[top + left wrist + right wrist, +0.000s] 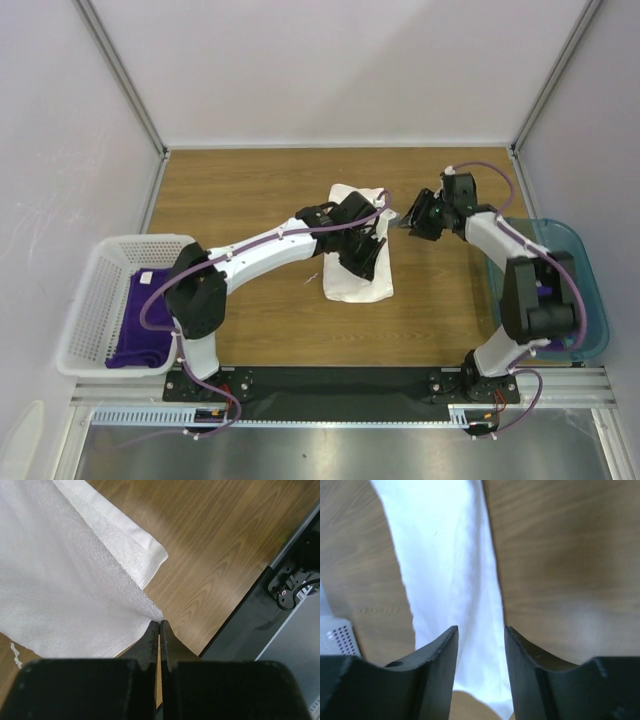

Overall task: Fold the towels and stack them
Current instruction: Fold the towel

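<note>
Pinched tight, the left gripper (159, 624) has its two fingertips closed on one corner of the white towel (352, 285), and the terry pile draws to a small point where the tips meet. That towel is plain white, folded into a long, narrow shape with a flat hemmed band along one edge and a second layer showing beneath the top one; it lies near the middle of the wooden table (250, 190), its length running away from the arm bases. Just right of its far end hangs the right gripper (415, 215), its jaws standing apart with nothing between them, the white cloth visible on the wood beyond its fingers. Well apart to the left, a deep-purple towel (140, 320) sits crumpled in the white perforated basket (100, 260) at the table's left edge. On the right edge stands the teal bin (590, 300), partly hidden behind the right arm; a bit of purple shows there, though it may be cable rather than cloth.
</note>
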Robot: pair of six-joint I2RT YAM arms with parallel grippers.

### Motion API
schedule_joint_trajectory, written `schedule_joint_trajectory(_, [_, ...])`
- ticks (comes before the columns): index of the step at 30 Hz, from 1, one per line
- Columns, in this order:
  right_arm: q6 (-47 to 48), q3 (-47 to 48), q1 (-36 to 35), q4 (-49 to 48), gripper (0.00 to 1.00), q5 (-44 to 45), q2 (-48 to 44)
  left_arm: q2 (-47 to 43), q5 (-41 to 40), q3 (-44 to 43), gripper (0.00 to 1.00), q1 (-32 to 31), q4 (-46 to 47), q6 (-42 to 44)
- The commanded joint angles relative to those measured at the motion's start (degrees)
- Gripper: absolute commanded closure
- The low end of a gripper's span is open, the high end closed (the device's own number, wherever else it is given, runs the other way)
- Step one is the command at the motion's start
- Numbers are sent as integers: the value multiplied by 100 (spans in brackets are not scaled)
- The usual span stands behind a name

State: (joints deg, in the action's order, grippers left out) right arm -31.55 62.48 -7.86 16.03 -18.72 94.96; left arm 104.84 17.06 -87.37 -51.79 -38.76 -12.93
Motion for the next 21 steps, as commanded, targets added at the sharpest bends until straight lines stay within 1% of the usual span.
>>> schedule_joint_trajectory(1, [-264,-603,-102,-57,54,-289,-749,54,315,-254,100,-15,-52,177])
schedule_joint_trajectory(3, [-63,-710,-346,249,59,-334,-1048,54,403,-245,100,-15,-17,168])
schedule_joint_trajectory(6, [61,-1043,-672,488,67,-36,-1339,11,447,-228,100,-15,-17,168])
schedule_joint_trajectory(9, [-61,-1571,-743,322,71,-61,-1594,-51,447,-140,100,-15,44,185])
schedule_joint_trajectory(10, [-105,-1694,-787,261,74,-105,-1664,-112,465,-96,100,-15,70,185])
schedule_joint_trajectory(12, [-228,-2027,-892,120,75,-141,-1839,-156,482,18,100,-15,149,151])
schedule_joint_trajectory(15, [-343,-2292,-1147,76,78,61,-1989,-227,474,132,100,-15,228,98])
schedule_joint_trajectory(21, [-290,-2574,-1288,-3,84,273,-1964,-279,421,247,100,-24,404,-8])
